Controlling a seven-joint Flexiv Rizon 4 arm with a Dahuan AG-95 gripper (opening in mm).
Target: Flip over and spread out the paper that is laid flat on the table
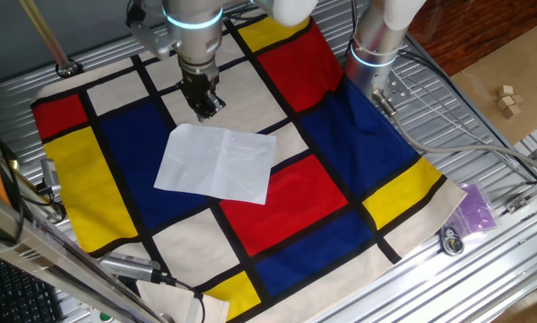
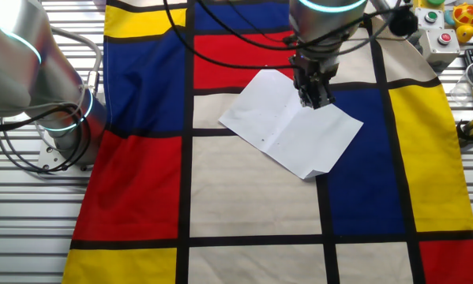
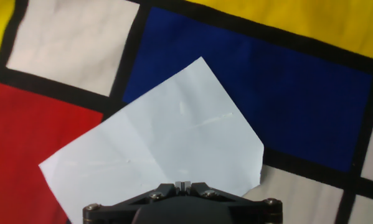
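paper point(image 1: 216, 162) flat on cloth, gripper point(image 1: 207, 111) above, shut

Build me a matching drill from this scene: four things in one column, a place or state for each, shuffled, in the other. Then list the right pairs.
Things
1. paper
2. gripper
3. purple bag
4. button box

Places or states
A. on bare ribbed metal beside the cloth's edge, near a yellow block
B. lying flat, faint creases showing, across several colour blocks
C. at the table's corner, carrying green and red buttons
D. pointing down above one edge of the white sheet, fingers close together

Pairs: 1-B, 2-D, 3-A, 4-C
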